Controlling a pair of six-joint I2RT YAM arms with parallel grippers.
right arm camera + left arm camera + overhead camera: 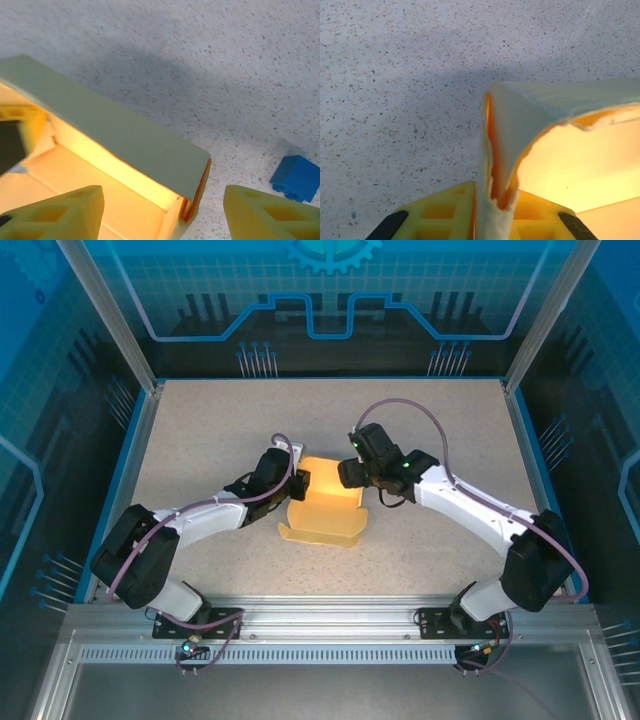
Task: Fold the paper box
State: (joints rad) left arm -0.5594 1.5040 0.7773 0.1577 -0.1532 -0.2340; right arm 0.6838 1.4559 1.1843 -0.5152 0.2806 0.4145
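From above, we cannot make out the fingertips of either arm, as the wrists cover them where they meet the paper box (322, 512). The box sits half-formed near the middle of the bench (200, 440), its far wall raised and a flap lying flat toward the arm bases.

In the left wrist view the yellow fingers (445, 212) are cut off by the bottom edge, and most of the box runs out of frame to the right. Here the left end effector (492, 217) is clamped on a folded corner of the box wall, the card pinched between its pads.

In the right wrist view a dark, blurred shape at the left edge is too soft to identify. The right end effector (165, 217) stands apart, its two fingers wide of each other. The upright wall's corner lies between them and nearer the right-hand one in this view; we see neither finger touching the card. A small blue object (296, 177) lies on the bench beside that corner, apart from the box.
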